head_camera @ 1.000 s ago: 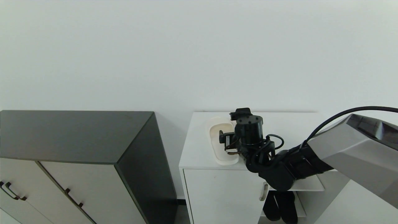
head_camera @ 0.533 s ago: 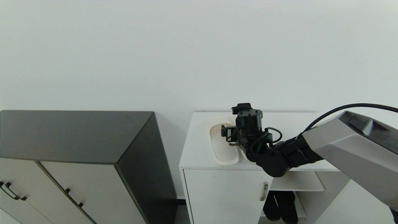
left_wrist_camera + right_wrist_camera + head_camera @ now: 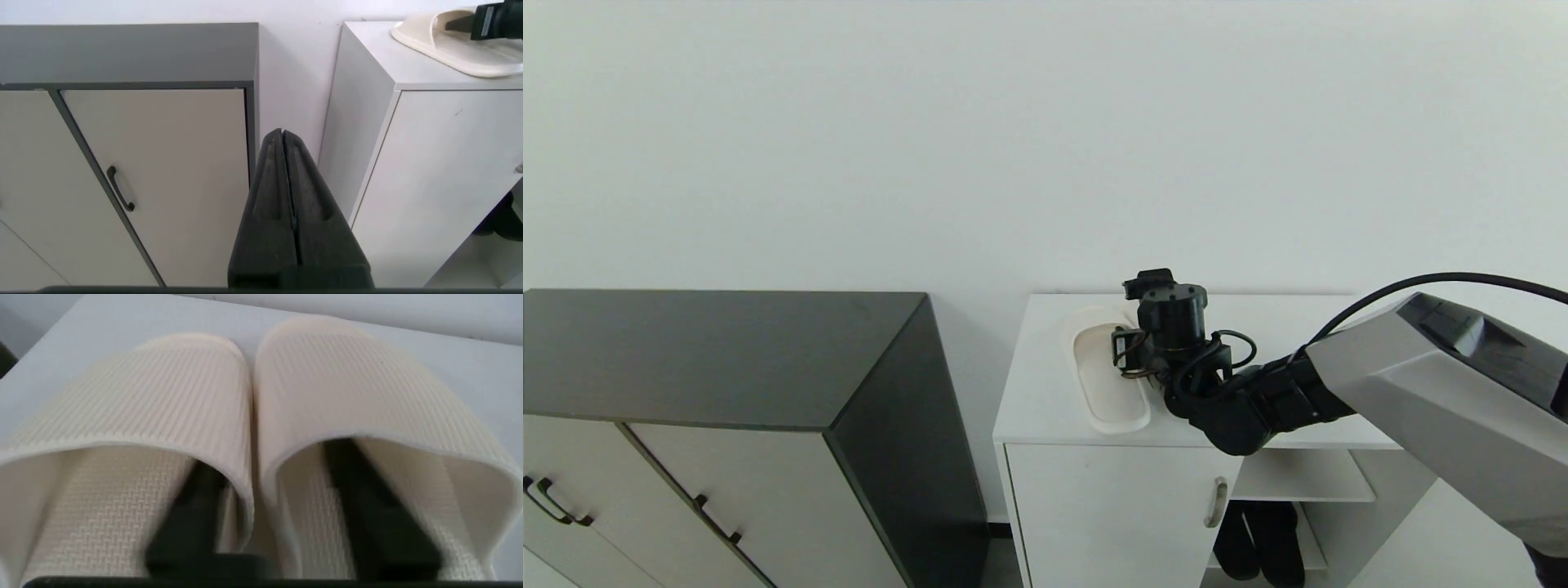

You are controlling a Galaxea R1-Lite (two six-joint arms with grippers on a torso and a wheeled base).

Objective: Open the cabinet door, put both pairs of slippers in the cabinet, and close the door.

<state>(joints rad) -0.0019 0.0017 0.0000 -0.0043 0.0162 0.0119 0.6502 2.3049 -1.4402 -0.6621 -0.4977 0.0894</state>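
Pushed farther in since a second ago: right claw [image 3: 1125,353], fingers [image 3: 192,514] apart, one inside each slipper [image 3: 188,400], set to pinch both together. Idle and pressed together: left claw [image 3: 283,204].

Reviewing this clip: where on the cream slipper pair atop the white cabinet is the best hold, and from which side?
Probably best to pinch the two adjoining inner strap walls of the cream slippers, coming in from the open heel end. The slippers lie side by side with their straps arched, so one finger fits into each opening. The right gripper has its fingers placed that way, open.
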